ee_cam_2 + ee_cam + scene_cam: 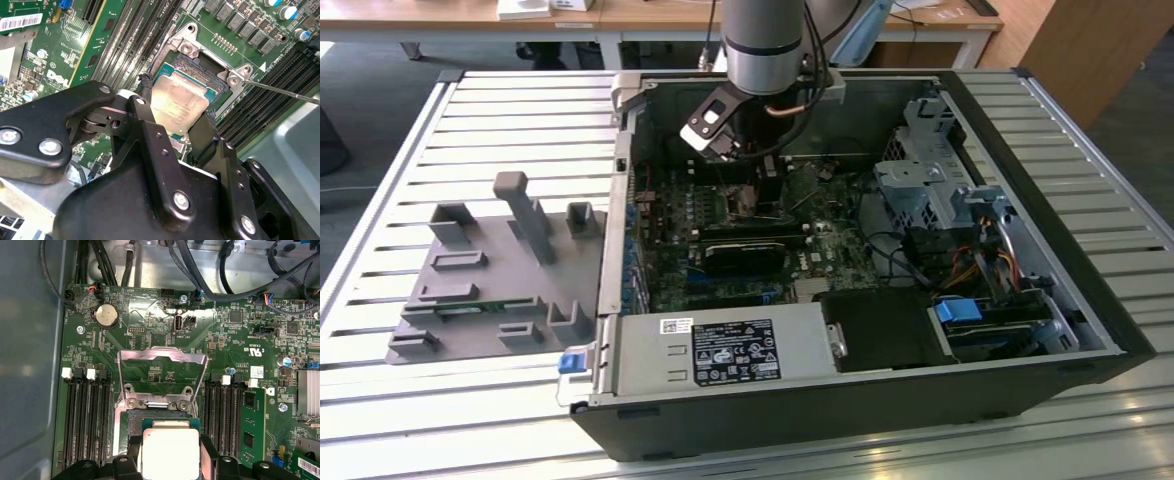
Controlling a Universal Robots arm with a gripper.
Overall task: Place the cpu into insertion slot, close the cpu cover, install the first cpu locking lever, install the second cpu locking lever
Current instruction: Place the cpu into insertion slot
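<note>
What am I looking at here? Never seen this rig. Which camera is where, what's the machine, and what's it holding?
It is one silver-grey robot arm reaching into an open black desktop computer case. The case lies on a slatted metal table, with a grey plastic fixture plate beside it. The exterior view comes from a camera off the arm. Both wrist views come from cameras riding on the arm, facing the green motherboard. The arm's black gripper appears to have its fingers closed on a small flat silver-grey square cpu, at the square insertion slot. The thin silvery cpu cover is swung open.
</note>
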